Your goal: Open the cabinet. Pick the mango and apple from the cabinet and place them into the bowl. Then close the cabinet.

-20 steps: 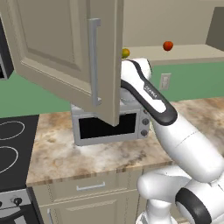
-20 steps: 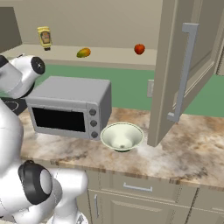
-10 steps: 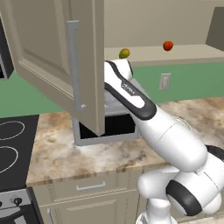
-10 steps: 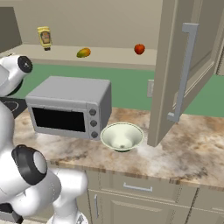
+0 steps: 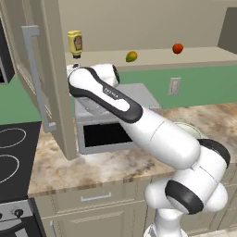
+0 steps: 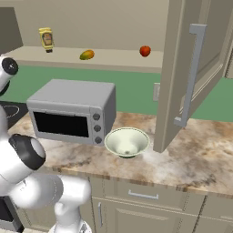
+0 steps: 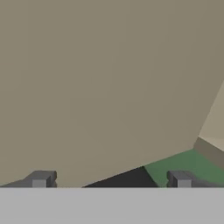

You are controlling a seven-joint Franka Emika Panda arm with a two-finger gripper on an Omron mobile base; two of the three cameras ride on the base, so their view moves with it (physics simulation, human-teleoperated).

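Gripper [image 7: 111,181]: seen in the hand view, fingers well apart, nothing between them. A broad flat beige face, apparently the inside of a cabinet door, stands close ahead of it; a green wall strip and a dark patch lie past the fingertips.

Cabinet [image 5: 51,78]: both doors swung open. In the left base view the left door stands edge-on, its long silver bar handle [image 5: 34,78] facing away from the arm; the arm's upper end sits just beside this door, so the gripper lies near it. In the right base view the right door [image 6: 182,68] hangs open over the worktop, well apart from the gripper, on the far side of the microwave.

Mango [image 5: 131,56]: on the open cabinet shelf, resting alone, higher than the arm's upper end and off to the side away from the left door. Also seen at [image 6: 87,55].

Apple [image 5: 177,48]: same shelf, farther from the gripper than the mango, apart from it. Also seen at [image 6: 144,50].

Yellow squeeze bottle [image 5: 75,42]: upside down on the shelf, the shelf item nearest the gripper's side.

Bowl [image 6: 127,141]: on the marbled worktop [image 6: 195,159], just beside the microwave [image 6: 73,111], near the lower edge of the right door, empty; below and well apart from the gripper.

Stovetop [image 5: 11,157]: dark, beyond the left door, lower than the gripper.
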